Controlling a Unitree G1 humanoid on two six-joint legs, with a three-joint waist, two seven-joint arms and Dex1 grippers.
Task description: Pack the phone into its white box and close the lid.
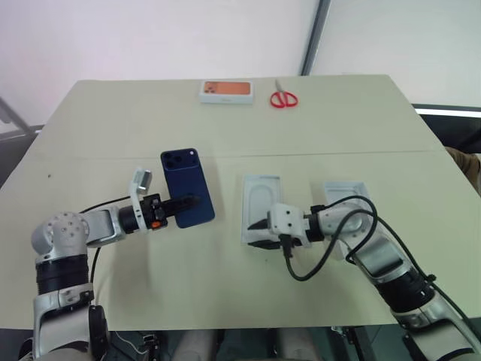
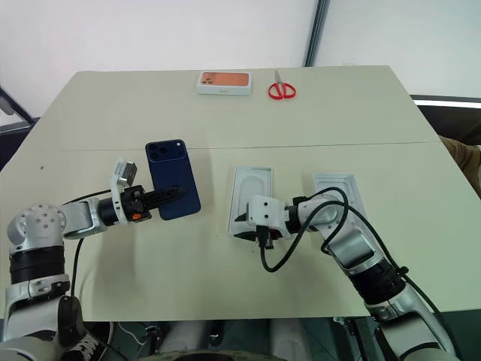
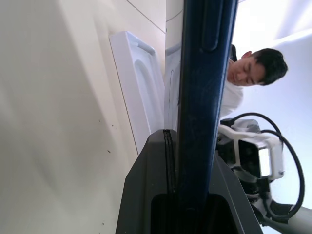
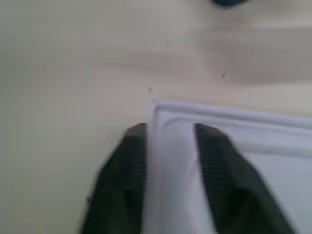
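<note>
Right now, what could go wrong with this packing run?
1. The left tool holds the phone by one long edge only, above the table; a slip drops it.
2. The right tool straddles the near wall of a white tray with an oval recess, which looks like one half of the white box, with the other half beside it. Lifting by one thin wall may tilt the tray or let it slip.

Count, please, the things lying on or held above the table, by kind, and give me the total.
Dark blue phone: 1
Red scissors: 1
Closed white box with orange phone print: 1
Open white tray-shaped box parts: 2, the middle one and the right one
Total: 5
</note>
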